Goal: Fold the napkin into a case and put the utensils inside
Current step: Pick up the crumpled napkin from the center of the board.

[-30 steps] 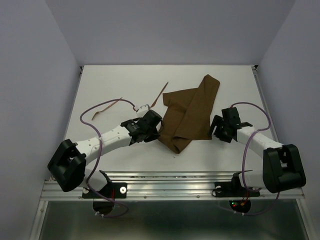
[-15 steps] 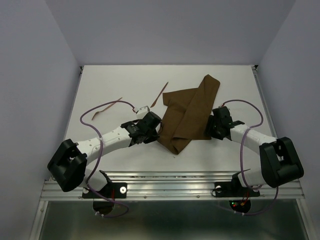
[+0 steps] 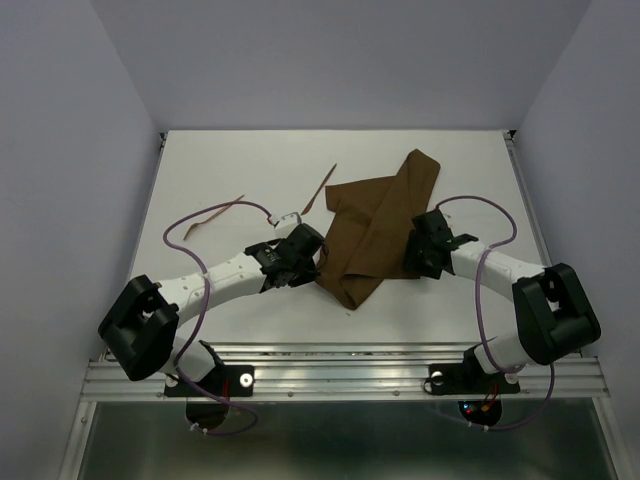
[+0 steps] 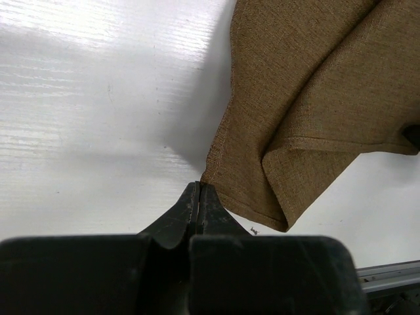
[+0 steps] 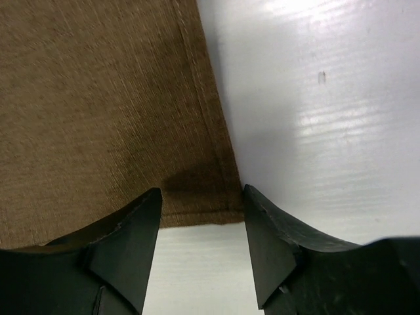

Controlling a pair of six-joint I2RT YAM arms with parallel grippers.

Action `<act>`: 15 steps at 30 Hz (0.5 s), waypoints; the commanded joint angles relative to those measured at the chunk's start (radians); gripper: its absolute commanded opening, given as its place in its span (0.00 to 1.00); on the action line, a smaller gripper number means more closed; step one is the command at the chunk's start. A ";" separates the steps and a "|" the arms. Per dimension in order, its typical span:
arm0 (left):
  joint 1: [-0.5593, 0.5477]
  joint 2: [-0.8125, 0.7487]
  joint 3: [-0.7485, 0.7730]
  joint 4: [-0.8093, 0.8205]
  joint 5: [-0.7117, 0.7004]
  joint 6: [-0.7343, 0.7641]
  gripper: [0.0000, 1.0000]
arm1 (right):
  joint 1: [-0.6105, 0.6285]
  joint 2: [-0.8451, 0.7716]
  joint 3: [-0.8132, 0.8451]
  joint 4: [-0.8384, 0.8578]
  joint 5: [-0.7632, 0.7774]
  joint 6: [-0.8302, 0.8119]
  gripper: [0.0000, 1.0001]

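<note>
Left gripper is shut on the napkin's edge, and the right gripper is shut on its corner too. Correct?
Only the left gripper is shut on the napkin's edge. The right gripper is open: the right wrist view shows its fingers apart on either side of the napkin's corner.

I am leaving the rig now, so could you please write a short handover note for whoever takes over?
Left gripper: shut on a left corner of the thin dark brown fabric napkin.
Right gripper: open, straddling the napkin's near right corner.
Two thin reddish-brown stick utensils lie on the white table, left of the napkin.
Done: napkin roughly folded, no case.
Left: shape the case, insert utensils.
</note>
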 commanded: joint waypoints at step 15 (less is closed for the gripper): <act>0.000 -0.014 -0.017 0.039 -0.024 0.025 0.00 | 0.030 0.009 -0.043 -0.075 0.021 0.026 0.40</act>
